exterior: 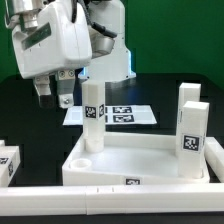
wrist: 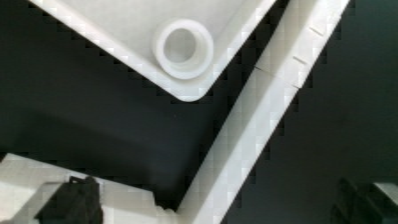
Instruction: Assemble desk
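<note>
Exterior view has the hand (exterior: 52, 97) hanging above the table (exterior: 40, 140), its fingers spread wide and nothing between them. Lower than the hand and just beyond it lies the tabletop (exterior: 140, 160), rim up. The nearest leg (exterior: 92, 112) stands upright at the back left corner, and the far legs (exterior: 191, 125) stand upright along the side farthest from it. How firmly any of them is seated cannot be told. The loose leg (exterior: 8, 165) lies on the table, lower than the hand and apart from the tabletop. The marker board (exterior: 125, 115) lies flat on the table, near the hand and below it. From the wrist view, one corner socket (wrist: 187, 48) shows empty beneath the hand, with the rail (wrist: 267, 120) running just beside that corner.

My judgement is that three legs are up and the fourth is the step in hand. The next move calls for bringing the open hand down over the loose leg and closing across its square sides. The leg then has to be stood over the empty socket without knocking the nearest leg
</note>
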You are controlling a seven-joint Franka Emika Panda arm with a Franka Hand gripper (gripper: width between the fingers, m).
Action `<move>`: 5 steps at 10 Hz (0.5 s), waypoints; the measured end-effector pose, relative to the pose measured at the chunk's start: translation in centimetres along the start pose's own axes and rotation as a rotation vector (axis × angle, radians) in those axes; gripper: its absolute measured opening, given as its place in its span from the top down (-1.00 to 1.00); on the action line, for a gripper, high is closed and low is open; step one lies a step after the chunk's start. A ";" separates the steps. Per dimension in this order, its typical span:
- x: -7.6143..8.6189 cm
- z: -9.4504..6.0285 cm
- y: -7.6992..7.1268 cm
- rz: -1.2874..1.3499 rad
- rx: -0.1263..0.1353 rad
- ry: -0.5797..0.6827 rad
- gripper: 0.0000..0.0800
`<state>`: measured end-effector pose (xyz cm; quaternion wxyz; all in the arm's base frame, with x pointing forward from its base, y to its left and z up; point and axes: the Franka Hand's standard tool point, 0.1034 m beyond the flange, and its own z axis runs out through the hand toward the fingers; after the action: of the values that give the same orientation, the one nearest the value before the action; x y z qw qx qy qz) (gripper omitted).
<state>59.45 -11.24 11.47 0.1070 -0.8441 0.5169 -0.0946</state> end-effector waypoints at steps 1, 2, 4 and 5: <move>1.9 1.0 2.2 0.032 -0.028 -0.021 -0.62; 4.0 1.9 4.1 0.103 -0.035 -0.026 -0.62; 4.4 1.8 4.3 0.158 -0.019 -0.027 -0.62; 4.4 1.8 4.3 0.158 -0.021 -0.026 -0.62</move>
<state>58.22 -16.88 8.75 0.1120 -0.8029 0.5814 -0.0693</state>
